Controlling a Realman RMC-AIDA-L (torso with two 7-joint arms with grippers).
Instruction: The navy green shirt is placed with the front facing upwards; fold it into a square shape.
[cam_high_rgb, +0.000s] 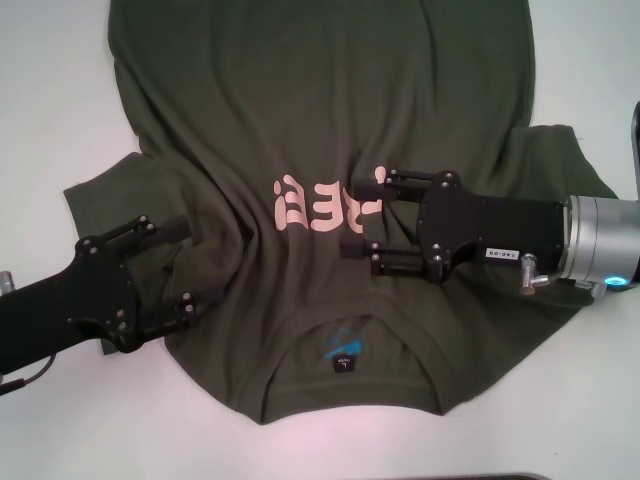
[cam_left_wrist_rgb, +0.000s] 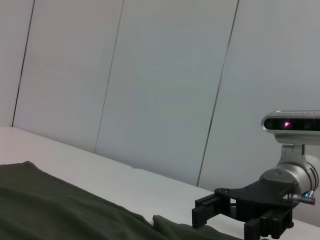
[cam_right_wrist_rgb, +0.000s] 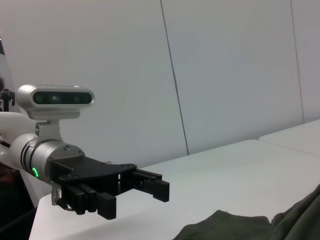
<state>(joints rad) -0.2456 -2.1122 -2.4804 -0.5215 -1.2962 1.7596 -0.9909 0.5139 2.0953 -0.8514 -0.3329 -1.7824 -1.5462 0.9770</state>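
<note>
Hovering over navy green shirt (cam_high_rgb: 300, 130): left gripper (cam_high_rgb: 185, 265) and right gripper (cam_high_rgb: 368, 215), jaws wide apart, gripping nothing.

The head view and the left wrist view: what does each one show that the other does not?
Only the head view shows the pale pink chest lettering, the small black neck label and the left gripper, open over the shirt's sleeve. Only the left wrist view shows the grey panelled wall. Both show the dark olive-green cotton shirt, the white table and the open right gripper.
</note>
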